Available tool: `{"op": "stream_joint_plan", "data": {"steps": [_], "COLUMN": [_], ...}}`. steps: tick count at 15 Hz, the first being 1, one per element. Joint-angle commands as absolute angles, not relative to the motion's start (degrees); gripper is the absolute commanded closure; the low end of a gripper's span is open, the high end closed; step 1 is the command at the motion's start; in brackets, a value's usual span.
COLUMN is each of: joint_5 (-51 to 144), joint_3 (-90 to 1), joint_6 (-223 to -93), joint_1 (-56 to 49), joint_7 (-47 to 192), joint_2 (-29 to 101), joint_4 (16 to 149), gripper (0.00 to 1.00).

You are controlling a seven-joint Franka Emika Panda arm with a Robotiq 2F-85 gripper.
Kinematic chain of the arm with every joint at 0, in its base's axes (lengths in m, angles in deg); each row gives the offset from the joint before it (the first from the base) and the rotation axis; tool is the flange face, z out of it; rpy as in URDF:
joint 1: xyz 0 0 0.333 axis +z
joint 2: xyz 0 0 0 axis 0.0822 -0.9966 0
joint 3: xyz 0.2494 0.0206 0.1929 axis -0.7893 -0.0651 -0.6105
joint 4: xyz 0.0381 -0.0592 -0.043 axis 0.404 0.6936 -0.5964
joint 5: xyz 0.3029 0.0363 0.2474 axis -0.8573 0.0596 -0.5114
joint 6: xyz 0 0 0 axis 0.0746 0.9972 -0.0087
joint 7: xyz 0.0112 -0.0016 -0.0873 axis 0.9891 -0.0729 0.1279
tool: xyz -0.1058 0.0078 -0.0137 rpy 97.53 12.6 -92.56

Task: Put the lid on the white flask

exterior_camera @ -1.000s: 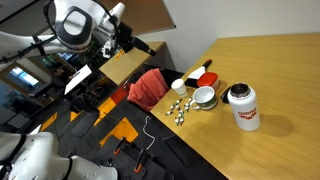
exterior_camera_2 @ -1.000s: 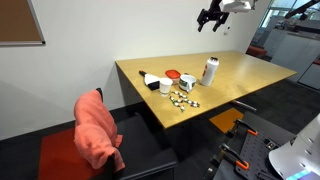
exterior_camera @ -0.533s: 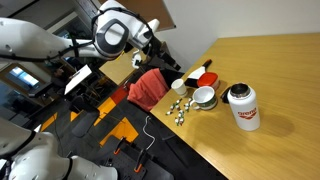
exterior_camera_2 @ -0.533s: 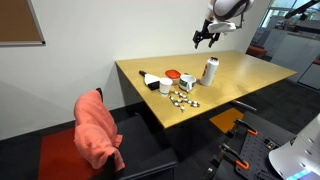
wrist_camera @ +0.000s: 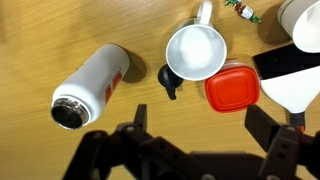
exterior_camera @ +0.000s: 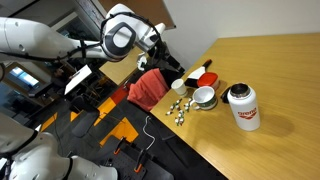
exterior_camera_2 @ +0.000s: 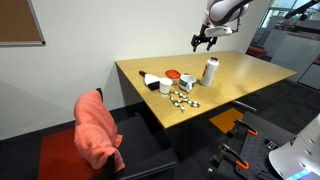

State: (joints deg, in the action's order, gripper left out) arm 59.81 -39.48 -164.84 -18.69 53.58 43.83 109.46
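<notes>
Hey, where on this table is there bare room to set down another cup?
Bare wood runs wide beyond the white flask, on its side away from the cups, out to the table edges. Crowded: the corner stretch where a white cup, the red piece and small scattered bits cluster.

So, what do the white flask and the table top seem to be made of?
The white flask: probably painted metal, smooth matte body with a dark-rimmed mouth, though plastic is possible. The table top: wood or wood-look laminate, light, with visible grain.
</notes>
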Motion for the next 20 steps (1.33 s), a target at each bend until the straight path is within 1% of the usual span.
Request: {"op": "stream_joint_plan", "data": {"steps": [1, 6, 10, 16, 20], "joint_5": [56.1, 53.4, 49.6, 48.6, 48.7], "joint_3": [-37.2, -34.4, -34.9, -34.8, -33.8], "joint_6": [-163.4, -161.5, -158.4, -164.0, -163.9], "joint_1": [-17.5, -18.6, -20.5, -22.1, -21.1], "joint_7": [54.1, 56.7, 63.5, 67.1, 65.8], "joint_2": [39.3, 28.8, 20.9, 13.6, 13.2], "joint_4": [102.5, 89.4, 82.0, 79.7, 80.8], "gripper": [0.00, 0.00, 0.00, 0.00, 0.00]}}
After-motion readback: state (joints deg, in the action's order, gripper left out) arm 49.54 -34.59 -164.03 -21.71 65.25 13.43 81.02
